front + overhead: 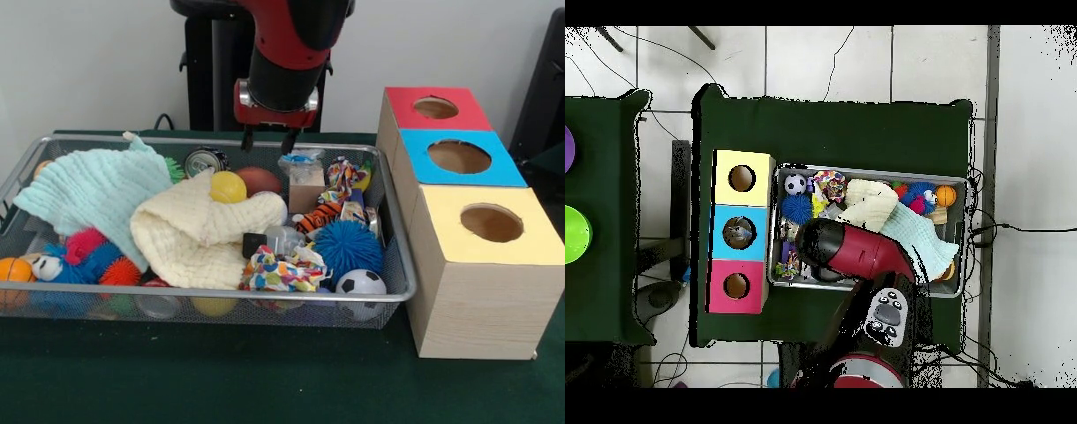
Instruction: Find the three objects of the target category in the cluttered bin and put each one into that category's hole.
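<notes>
front view: i see my hand point(268, 139), fingers apart and empty, above the bin's point(399, 256) far rim; two cloths, three boxes beside it on the bench point(221, 380). overhead view: my arm hides the hand; the bin point(969, 210) adjoins the boxes.

A dark green table cover point(221, 380), and purple point(568, 142) and green point(575, 232) discs on a neighbouring table.

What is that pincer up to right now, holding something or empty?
Pincer: open and empty, its two dark fingertips apart, hanging over the far side of the bin.
</notes>
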Available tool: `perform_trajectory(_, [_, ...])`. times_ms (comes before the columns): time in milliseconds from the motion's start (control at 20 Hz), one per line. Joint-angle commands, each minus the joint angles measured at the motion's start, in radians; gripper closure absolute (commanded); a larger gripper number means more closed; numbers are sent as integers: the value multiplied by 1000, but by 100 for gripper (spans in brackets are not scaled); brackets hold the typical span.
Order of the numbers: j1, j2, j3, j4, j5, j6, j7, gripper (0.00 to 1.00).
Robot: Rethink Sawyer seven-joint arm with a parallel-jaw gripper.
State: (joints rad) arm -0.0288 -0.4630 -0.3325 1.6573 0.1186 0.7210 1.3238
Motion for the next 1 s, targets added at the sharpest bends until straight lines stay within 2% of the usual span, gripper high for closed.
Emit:
perform_trajectory(50, [38,20,25,1,-43,45,199,0])
perform_trajectory(350, [38,17,30,-36,-6,117,204,0])
perform_trajectory(600, [18,24,67,-50,25,125,201,0])
perform_trajectory(1000, [-90,54,159,-18,20,8,90,0])
